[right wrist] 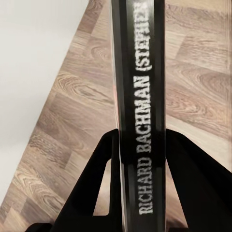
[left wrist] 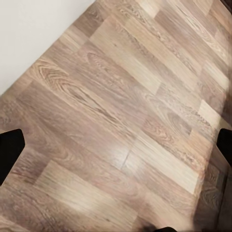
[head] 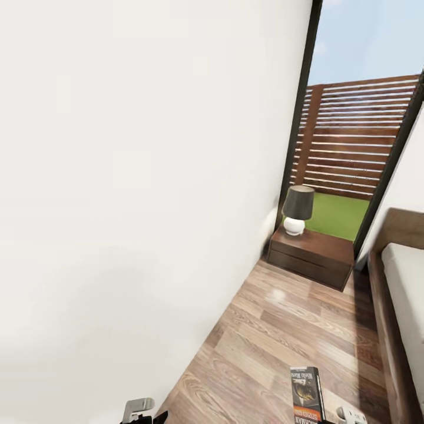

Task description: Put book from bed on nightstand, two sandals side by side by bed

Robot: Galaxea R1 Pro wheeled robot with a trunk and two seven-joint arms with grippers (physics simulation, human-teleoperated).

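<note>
Black wedge-shaped fingers [right wrist: 89, 188] on right pincer [right wrist: 142, 186], pale grey metal brackets with black fittings on both arms

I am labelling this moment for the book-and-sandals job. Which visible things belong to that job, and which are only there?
Belong to the job:
- book, clamped in the right gripper
- nightstand
- bed

Only there:
- table lamp on the nightstand
- wood floor
- white wall
- slatted fence and grass outside
</note>
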